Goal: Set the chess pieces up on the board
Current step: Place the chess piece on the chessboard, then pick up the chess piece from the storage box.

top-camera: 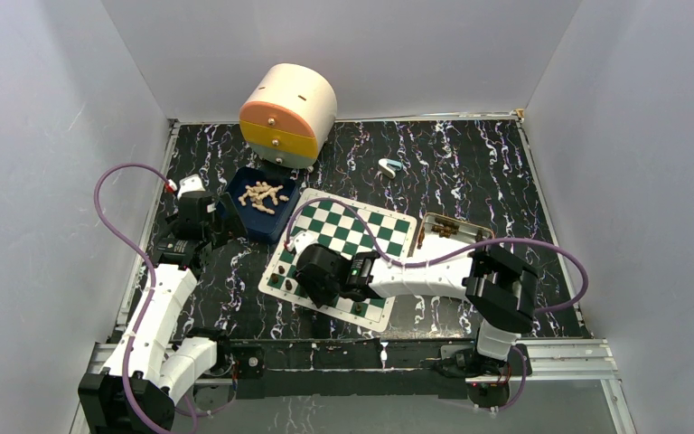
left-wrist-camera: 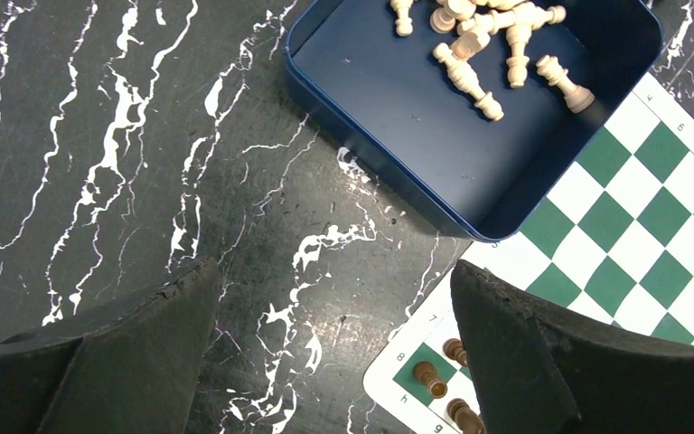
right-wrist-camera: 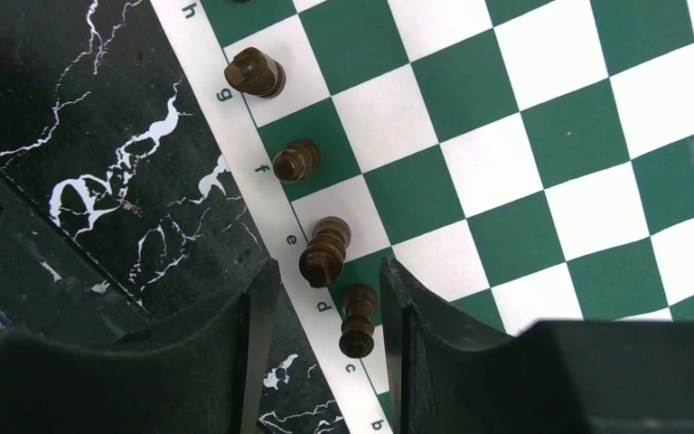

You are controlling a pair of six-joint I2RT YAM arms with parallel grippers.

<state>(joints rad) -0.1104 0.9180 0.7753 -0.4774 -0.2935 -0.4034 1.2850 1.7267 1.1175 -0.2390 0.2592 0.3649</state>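
Observation:
The green-and-white board (top-camera: pixel 361 237) lies in the middle of the table. Along its edge row stand several dark chess pieces (right-wrist-camera: pixel 295 161). My right gripper (right-wrist-camera: pixel 330 271) is open low over that row. A dark piece (right-wrist-camera: pixel 359 318) stands on the d square between its fingers with a gap on each side. The pale pieces (left-wrist-camera: pixel 488 45) lie loose in a blue tray (left-wrist-camera: pixel 389 99). My left gripper (left-wrist-camera: pixel 334 298) hangs open and empty over bare table beside the board's corner (left-wrist-camera: pixel 633 217), where dark pieces (left-wrist-camera: pixel 429 375) stand.
A round pastel drawer box (top-camera: pixel 287 116) stands at the back. The blue tray (top-camera: pixel 251 217) touches the board's far left corner. A small tin (top-camera: pixel 447 228) with dark pieces sits off the board's right edge. A small white and teal object (top-camera: pixel 389 166) lies behind the board.

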